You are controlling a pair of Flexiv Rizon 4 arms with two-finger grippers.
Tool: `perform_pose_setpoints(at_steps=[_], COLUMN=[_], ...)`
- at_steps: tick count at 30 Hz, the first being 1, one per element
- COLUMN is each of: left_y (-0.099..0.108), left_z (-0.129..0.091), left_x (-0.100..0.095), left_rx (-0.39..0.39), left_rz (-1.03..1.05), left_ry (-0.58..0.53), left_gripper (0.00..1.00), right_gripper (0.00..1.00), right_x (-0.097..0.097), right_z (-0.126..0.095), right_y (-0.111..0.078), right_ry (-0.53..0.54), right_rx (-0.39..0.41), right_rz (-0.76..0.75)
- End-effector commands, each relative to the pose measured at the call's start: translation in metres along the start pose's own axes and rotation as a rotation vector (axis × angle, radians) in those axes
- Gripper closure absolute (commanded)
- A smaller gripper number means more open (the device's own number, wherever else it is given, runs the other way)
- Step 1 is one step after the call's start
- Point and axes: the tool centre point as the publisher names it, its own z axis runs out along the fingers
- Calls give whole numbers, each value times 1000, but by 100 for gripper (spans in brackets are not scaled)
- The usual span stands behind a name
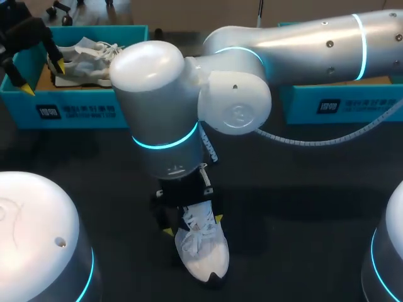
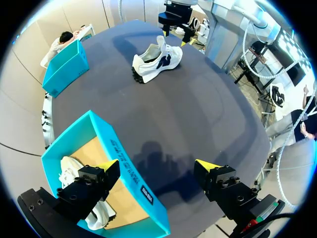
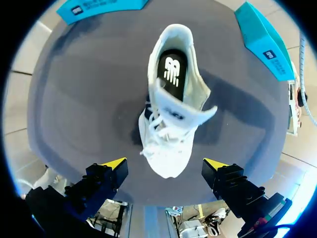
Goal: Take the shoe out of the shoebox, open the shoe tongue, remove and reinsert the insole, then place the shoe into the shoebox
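The shoe (image 3: 171, 131) sits upright on the table (image 3: 89, 99), its tongue (image 3: 181, 111) standing up and its insole (image 3: 172, 72) bare inside. My right gripper (image 3: 165, 164) hangs spread above the shoe's toe; I judge it should shift over the heel and pinch only the insole's rear edge. My left gripper (image 2: 157, 166), also spread, is well away from the shoe.

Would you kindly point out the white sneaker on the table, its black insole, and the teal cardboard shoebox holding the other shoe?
White sneaker (image 3: 170, 151), right wrist view, on the forefoot.
Black insole (image 3: 172, 69), right wrist view, heel area.
Teal cardboard shoebox (image 2: 119, 148), left wrist view, long side wall.
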Motion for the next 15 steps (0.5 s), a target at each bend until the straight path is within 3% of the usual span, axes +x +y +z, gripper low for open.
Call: perform_pose_setpoints(at_steps=[1,2,3,5,6,10,15], left_y=[0,0,0,0,0,0,0], left_z=[-1,-1,-1,-1,-1,-1,-1], left_x=[0,0,0,0,0,0,0], left_rx=[-2,-2,-2,-2,-2,-2,-2], left_rz=[0,0,0,0,0,0,0], left_ry=[2,2,2,2,2,2,2], left_gripper=[0,0,0,0,0,0,0], right_gripper=[0,0,11,52,59,75,77], right_x=[13,13,13,12,11,9,5], right_z=[-4,-6,-7,-10,-10,-11,-10], right_y=[-14,-14,-14,-14,-14,-13,-8], right_ry=[-38,-48,-54,-62,-63,-61,-57], right_rx=[-59,-65,-78,-84,-85,-90,-113], right_rz=[226,232,238,241,242,252,266])
